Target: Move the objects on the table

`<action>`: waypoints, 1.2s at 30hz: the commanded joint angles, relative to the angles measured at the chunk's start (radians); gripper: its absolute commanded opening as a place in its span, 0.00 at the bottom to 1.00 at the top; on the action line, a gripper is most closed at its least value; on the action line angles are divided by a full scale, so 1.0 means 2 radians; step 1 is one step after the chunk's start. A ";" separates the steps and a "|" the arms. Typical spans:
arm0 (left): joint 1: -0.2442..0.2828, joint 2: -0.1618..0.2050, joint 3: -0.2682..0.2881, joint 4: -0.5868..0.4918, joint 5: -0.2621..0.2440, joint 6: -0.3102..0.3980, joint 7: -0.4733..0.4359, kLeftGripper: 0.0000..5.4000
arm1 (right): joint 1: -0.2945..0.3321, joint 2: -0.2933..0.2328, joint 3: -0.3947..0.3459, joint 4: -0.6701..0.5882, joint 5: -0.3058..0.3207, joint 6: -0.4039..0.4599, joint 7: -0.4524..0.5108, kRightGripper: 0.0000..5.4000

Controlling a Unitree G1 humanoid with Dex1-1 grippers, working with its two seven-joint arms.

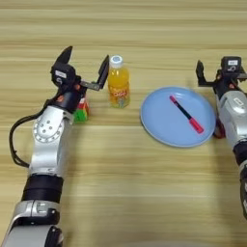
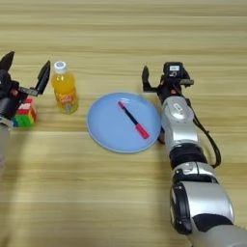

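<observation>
My left gripper is open, its two black fingers spread wide just left of the orange-drink bottle, which stands upright with a white cap. The multicoloured puzzle cube sits on the table under the left wrist, partly hidden by the arm. A black pen with a red cap lies diagonally on a light blue plate. My right gripper hovers open at the plate's far right edge, holding nothing.
The left forearm runs from the bottom left corner up toward the cube. The right forearm lies along the plate's right side. The wooden planks stretch across the far side and the front.
</observation>
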 commanded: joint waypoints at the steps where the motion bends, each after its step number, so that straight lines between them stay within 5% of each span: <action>1: 0.022 0.010 0.005 -0.030 0.006 0.028 0.014 1.00 | -0.013 0.001 -0.001 0.002 0.001 -0.002 -0.003 1.00; 6: 0.032 0.018 0.007 -0.024 0.009 0.040 0.019 1.00 | -0.014 0.002 -0.001 0.003 0.001 -0.001 -0.003 1.00; 22: 0.004 0.019 0.012 0.109 0.032 0.024 0.051 1.00 | -0.014 0.004 0.000 0.001 0.000 -0.001 -0.004 1.00; 36: -0.005 0.017 0.012 0.151 0.040 0.014 0.055 1.00 | -0.013 0.004 0.000 0.000 0.000 -0.001 -0.005 1.00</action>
